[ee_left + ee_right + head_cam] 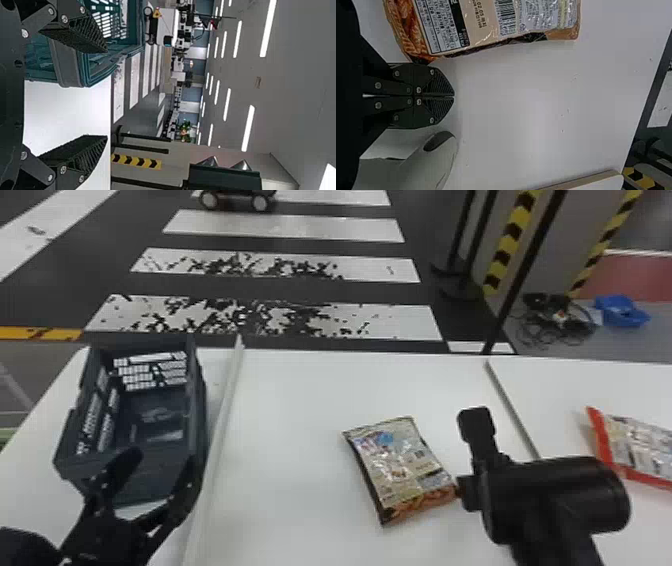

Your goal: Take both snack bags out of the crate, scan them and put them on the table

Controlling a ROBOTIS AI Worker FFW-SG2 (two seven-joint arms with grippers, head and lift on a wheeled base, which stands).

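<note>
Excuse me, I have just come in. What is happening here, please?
The robot holds nothing now. The brown bag and the red-edged bag both lie on the table, out of the crate. The left gripper is near the crate with open jaws; the right gripper is beside the brown bag, jaws shut.

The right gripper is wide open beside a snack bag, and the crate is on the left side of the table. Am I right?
Almost! The right gripper is shut, not wide open: the right wrist view shows its two fingers together. It is beside a snack bag, and the crate is on the left side of the table.
</note>
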